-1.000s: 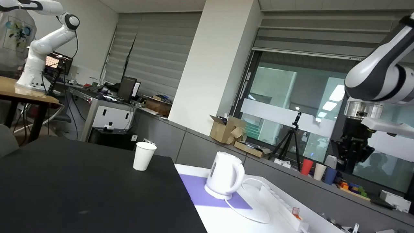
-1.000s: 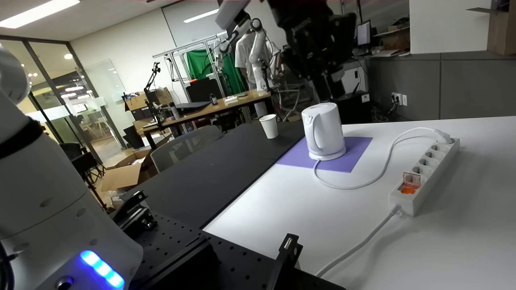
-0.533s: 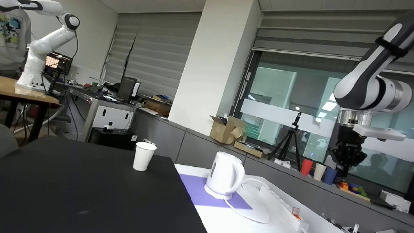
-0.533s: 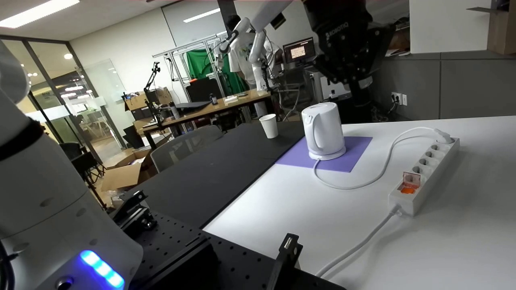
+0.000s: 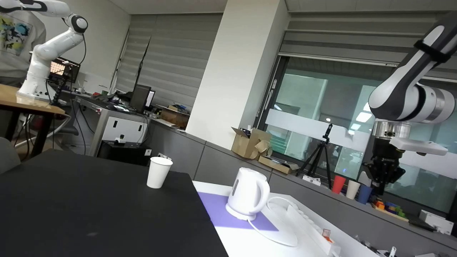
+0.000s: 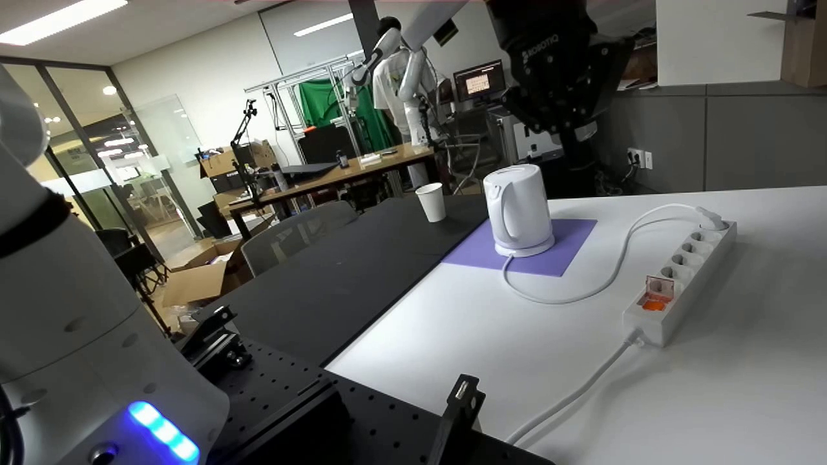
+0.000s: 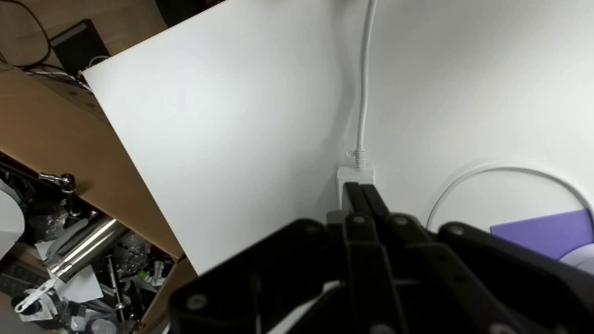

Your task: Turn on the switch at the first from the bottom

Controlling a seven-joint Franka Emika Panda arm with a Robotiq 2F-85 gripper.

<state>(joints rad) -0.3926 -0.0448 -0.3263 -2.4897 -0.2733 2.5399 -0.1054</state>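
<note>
I have the black two-fingered gripper [image 7: 360,185] hanging in the air well above the smooth white table [image 6: 452,336], its fingertips together with nothing held between them. The task's thing, the small orange rocker switch [image 6: 654,305], sits at the near end of the long white plastic power strip [image 6: 686,274], on the right of the table in an exterior view; it is the only switch I can see, so I take it for the one meant. The clear reddish hinged cover [image 6: 659,287] stands open in both exterior views, so I count that step as settled. At the strip's far end the white plug [image 6: 711,220] of the white plastic kettle [image 6: 520,210] is in place; the kettle itself stands well apart to the left on the flat purple mat [image 6: 572,245]. Whether the rocker is on I can't tell: it is too small to read, and in the wrist view my gripper hides it. I judge that lining up is mostly done, and that coming down, pressing and lifting clear are what's left.
</note>
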